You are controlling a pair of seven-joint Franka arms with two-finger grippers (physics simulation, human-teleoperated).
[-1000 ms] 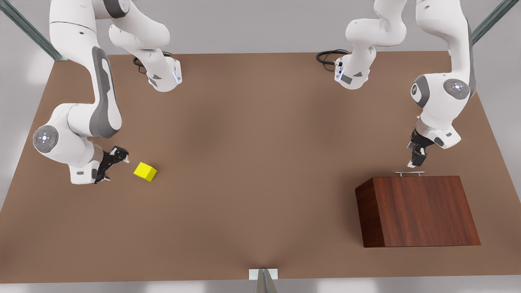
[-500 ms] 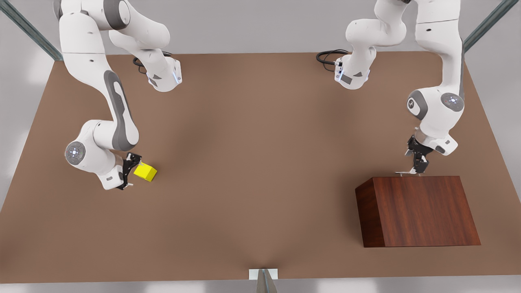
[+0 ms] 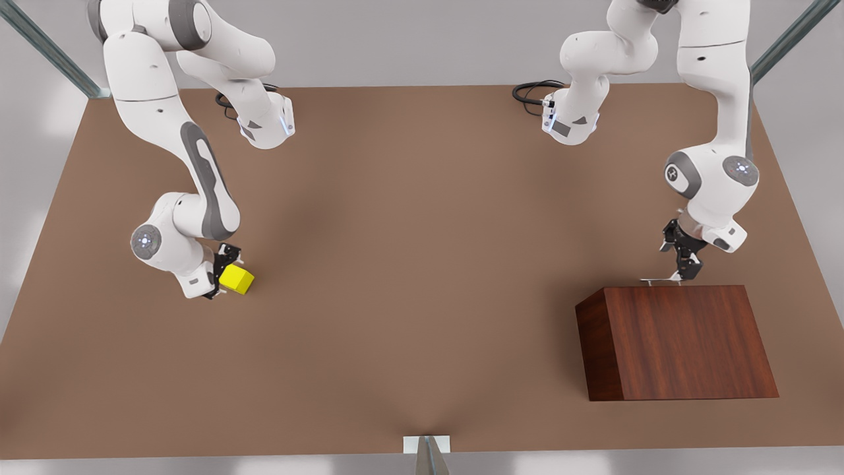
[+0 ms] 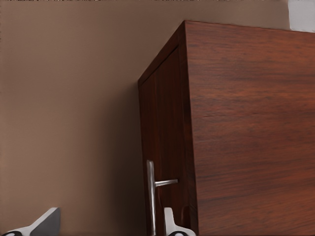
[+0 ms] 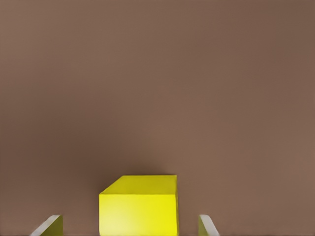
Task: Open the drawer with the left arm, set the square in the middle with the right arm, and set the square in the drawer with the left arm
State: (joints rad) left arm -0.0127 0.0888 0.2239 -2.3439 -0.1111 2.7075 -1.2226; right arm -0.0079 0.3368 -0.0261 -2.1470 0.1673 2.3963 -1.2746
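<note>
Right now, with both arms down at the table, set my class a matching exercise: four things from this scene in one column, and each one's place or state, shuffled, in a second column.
Things
1. yellow cube
2. left hand
3. right hand
4. drawer

Places or states
A. open, at the silver bar handle
B. shut, flush with the wooden cabinet
C. on the tabletop, at the front view's left
D. open, fingers either side of the cube

Pairs: 1-C, 2-A, 3-D, 4-B
</note>
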